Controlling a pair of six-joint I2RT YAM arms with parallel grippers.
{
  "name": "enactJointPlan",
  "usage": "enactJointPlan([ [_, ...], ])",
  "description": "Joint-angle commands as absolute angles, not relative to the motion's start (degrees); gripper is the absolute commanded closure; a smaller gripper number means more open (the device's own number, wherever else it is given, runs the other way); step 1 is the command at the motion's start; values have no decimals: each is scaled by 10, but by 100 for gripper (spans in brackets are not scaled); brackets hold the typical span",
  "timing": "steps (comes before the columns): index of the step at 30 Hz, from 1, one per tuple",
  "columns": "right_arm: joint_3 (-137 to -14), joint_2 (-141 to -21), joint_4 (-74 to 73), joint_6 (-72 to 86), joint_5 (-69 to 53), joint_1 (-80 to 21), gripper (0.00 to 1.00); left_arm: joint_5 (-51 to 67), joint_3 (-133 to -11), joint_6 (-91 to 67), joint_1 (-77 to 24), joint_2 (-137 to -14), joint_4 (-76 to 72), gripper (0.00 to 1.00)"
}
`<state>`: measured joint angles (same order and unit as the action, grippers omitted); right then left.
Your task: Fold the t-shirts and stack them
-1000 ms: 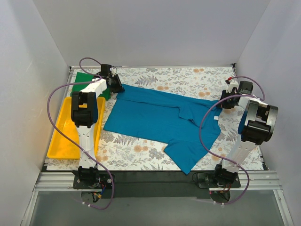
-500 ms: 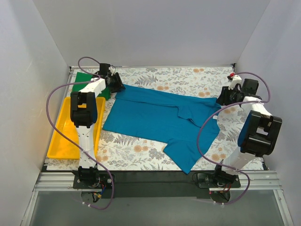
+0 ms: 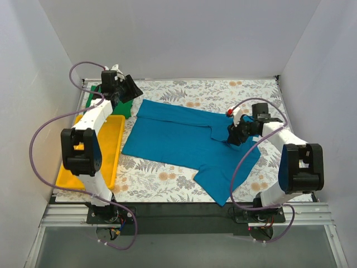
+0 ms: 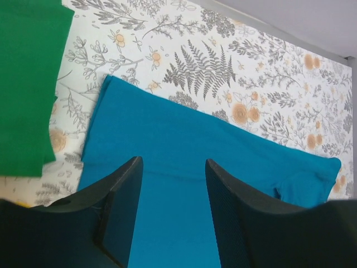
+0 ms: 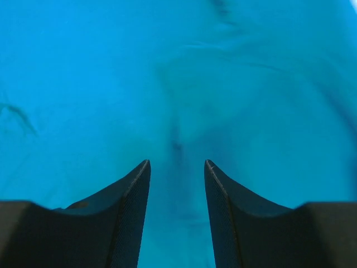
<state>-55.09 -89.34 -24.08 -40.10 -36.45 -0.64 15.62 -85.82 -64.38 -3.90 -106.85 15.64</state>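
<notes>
One teal t-shirt (image 3: pixel 178 137) spread, green t-shirt (image 4: pixel 25 84) beside

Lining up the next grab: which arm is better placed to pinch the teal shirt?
Right. The right gripper sits open, low over the shirt; the left gripper hangs open, high above it.

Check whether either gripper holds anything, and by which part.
Nothing is held. The left gripper hangs open above the teal-blue shirt; the right gripper is open over the same shirt, no cloth between its fingers.
</notes>
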Motion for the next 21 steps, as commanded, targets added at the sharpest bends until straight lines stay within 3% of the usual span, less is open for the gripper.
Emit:
enactJointPlan([
  [1, -530, -855, -217, -434, -270, -55, 49, 152, -765, -638, -36, -962, 115, 52],
  [8, -524, -874, -164, -398, -121, -119, 48, 137, -599, -629, -35, -810, 89, 50],
  [21, -510, -895, -160, -376, -113, -156, 50, 120, -477, -621, -35, -718, 76, 49],
])
